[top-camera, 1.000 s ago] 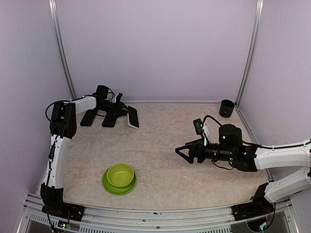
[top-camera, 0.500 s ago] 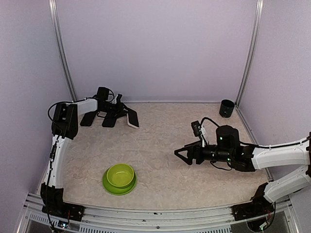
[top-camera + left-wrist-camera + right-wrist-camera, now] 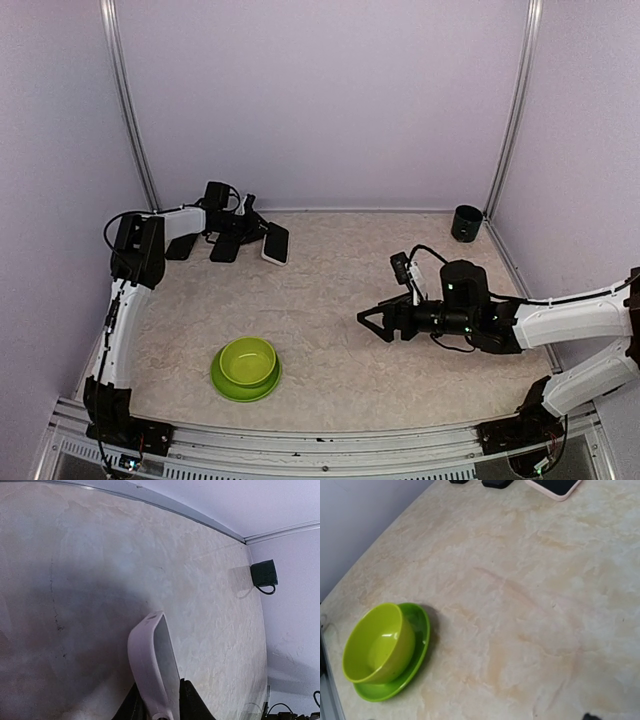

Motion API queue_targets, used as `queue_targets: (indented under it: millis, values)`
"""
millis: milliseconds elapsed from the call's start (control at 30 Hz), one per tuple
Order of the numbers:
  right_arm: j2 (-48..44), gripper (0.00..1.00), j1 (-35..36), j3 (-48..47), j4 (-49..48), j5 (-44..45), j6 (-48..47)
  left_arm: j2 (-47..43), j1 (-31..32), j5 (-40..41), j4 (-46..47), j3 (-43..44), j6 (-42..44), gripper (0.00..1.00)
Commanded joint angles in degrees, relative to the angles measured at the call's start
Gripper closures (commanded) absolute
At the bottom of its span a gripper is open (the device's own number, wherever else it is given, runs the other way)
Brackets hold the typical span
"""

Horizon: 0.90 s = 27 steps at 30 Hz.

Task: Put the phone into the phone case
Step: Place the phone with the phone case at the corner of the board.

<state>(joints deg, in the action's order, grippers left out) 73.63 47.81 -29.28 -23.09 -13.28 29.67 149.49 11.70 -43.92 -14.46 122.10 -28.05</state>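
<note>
Phone case, pale with a dark face, sits at ten o'clock on the bench, its end pinched in the nearly closed left tool, probably to lay it flat. The right tool hangs wide open and empty at four o'clock.

To me the phone case looks like smooth matt plastic, the table a dull marbled sheet, the green bowl glossy plastic.
</note>
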Motion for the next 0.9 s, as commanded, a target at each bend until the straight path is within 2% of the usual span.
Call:
queue_targets:
  millis: [0, 133, 333, 567, 867]
  values:
    - [1.03, 0.13, -0.61, -1.26, -2.33, -0.75, -0.05, 2.44, 1.74, -0.44, 2.04, 0.80, 0.01, 0.74]
    - [0.92, 0.13, -0.61, -1.40, -2.06, -0.88, -0.13, 2.93, 1.40, 0.49, 2.89, 0.33, -1.45, 0.72]
    - [0.38, 0.13, -0.62, -1.22, -1.60, -0.48, -0.34, -0.90, 1.10, 6.29, 4.51, -5.61, -2.86, 0.57]
    - [0.55, 0.14, -0.68, -1.30, -1.96, -0.86, -0.05, -5.79, 1.56, 14.11, 0.73, -8.90, -3.85, 0.55]
    - [0.99, 0.14, -0.65, -1.31, -2.48, -1.69, 0.38, -6.13, 3.16, 23.50, -7.72, -6.23, -3.07, 0.52]
